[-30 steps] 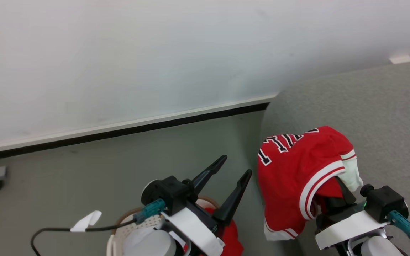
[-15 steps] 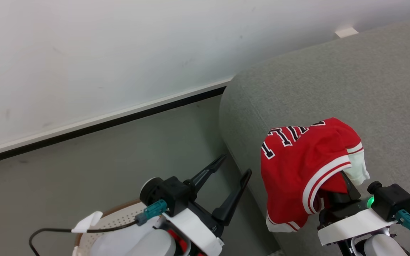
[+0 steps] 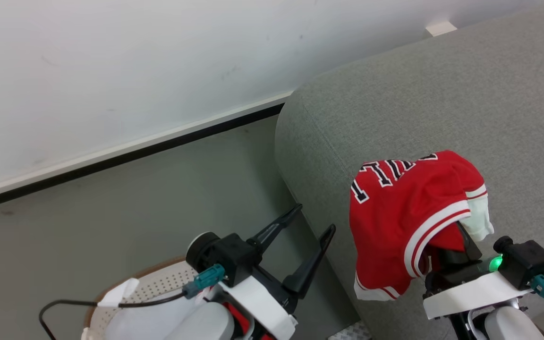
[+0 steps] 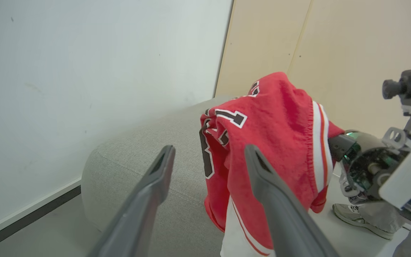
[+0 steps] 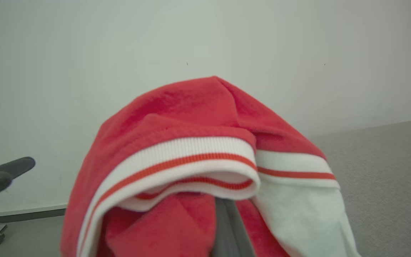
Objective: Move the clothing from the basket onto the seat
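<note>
Your view has swung in the last second, and the seat [image 3: 442, 104] now spreads wide ahead and to the right of both claws: the drop-off is within reach. The jersey [image 3: 404, 212] stays draped over the right claw [image 3: 463, 238], pressed together on it at the seat's rounded near edge, with open cushion beyond. The left claw [image 3: 314, 218] hangs spread and empty, the basket [image 3: 158, 283] low behind it.
</note>
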`<state>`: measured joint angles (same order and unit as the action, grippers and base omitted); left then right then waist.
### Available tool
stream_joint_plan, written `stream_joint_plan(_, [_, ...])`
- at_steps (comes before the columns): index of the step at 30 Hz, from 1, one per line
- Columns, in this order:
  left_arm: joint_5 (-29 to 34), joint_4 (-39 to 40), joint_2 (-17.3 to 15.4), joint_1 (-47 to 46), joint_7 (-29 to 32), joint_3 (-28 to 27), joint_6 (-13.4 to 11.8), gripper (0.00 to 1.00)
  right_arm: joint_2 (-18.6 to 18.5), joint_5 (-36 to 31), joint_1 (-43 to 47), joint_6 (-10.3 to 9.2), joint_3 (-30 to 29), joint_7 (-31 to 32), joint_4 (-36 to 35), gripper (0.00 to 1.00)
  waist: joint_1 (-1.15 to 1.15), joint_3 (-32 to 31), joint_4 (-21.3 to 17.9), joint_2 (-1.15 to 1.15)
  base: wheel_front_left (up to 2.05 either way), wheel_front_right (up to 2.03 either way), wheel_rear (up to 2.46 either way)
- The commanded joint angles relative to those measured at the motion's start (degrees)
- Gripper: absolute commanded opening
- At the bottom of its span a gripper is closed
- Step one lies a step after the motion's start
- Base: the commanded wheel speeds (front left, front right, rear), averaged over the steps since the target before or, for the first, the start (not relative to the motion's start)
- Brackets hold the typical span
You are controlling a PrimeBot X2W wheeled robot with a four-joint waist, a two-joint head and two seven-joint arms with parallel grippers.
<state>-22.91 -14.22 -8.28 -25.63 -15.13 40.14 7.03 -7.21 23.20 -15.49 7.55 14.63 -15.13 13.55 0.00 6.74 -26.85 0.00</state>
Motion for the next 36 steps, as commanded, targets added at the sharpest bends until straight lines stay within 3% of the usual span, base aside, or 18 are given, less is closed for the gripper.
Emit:
stream_joint_plan(1, [0.31,-0.03,-0.24,-0.66,-0.02,0.01,-0.03,1.0,0.07,0.82,-1.03,-0.12,-0.12,-0.03,-0.49,0.0,0.0,0.55,0.23,0.0,0.0,0.0,0.0])
stream_joint_plan(9, [0.81,-0.16,-1.35,-2.1,0.02,0.69,0.24,1.0,-3.5,3.26,-8.11,-0.12,-1.0,-0.02,0.52,0.0,0.0,4.77,1.7,0.0,0.0,0.0,0.0])
stream_joint_plan(18, [1.54,1.79,-3.93,-5.86,2.06,1.39,0.33,1.0,-9.39,8.1,-21.94,-0.12,-4.05,-0.02,5.44,0.0,0.0,14.36,4.88,0.0,0.0,0.0,0.0])
stream_joint_plan(27, [2.79,5.06,-6.28,-9.52,4.47,1.34,0.22,1.0,-16.9,10.8,-36.85,-0.12,-7.23,0.02,17.76,0.0,0.0,24.48,8.66,0.0,0.0,0.0,0.0])
stream_joint_plan(31, [3.22,6.19,-6.58,-10.95,4.9,1.41,0.12,1.0,-21.08,10.78,-41.71,-0.12,-6.4,0.51,23.93,0.0,0.0,27.76,10.49,0.0,0.0,0.0,0.0])
stream_joint_plan(36, [3.49,6.72,-7.45,-11.91,5.28,1.25,-0.09,1.0,-23.6,10.96,-46.26,-0.12,-3.22,3.88,31.32,0.0,0.0,30.72,11.66,0.0,0.0,0.0,0.0])
